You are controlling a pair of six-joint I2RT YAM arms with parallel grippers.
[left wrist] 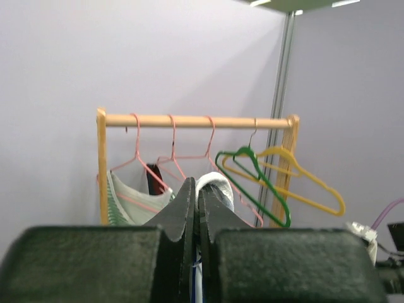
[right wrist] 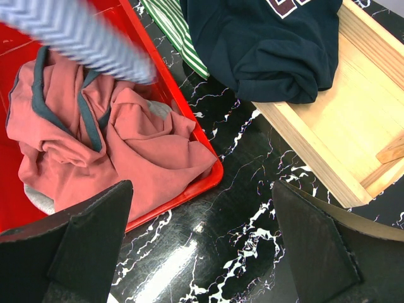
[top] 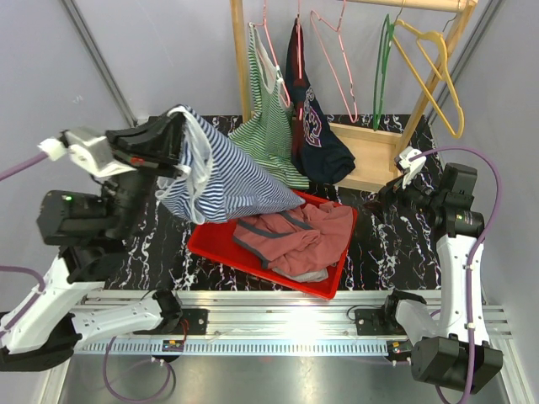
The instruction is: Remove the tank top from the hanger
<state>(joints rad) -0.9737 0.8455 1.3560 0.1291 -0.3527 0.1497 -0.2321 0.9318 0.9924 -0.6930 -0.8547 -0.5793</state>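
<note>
The left gripper [top: 174, 141] is pinching one blue top [top: 229, 181] above one tray [top: 221, 246]; the right gripper [right wrist: 202, 187] is gaping empty. Five hangers [top: 431, 69] are hanging on one rack [top: 238, 52].

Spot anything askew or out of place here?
Nothing damaged. The navy top hangs low, its hem bunched at the rack base. The green top has its hem on the table. The left gripper holds the striped top slanted over the tray.
</note>
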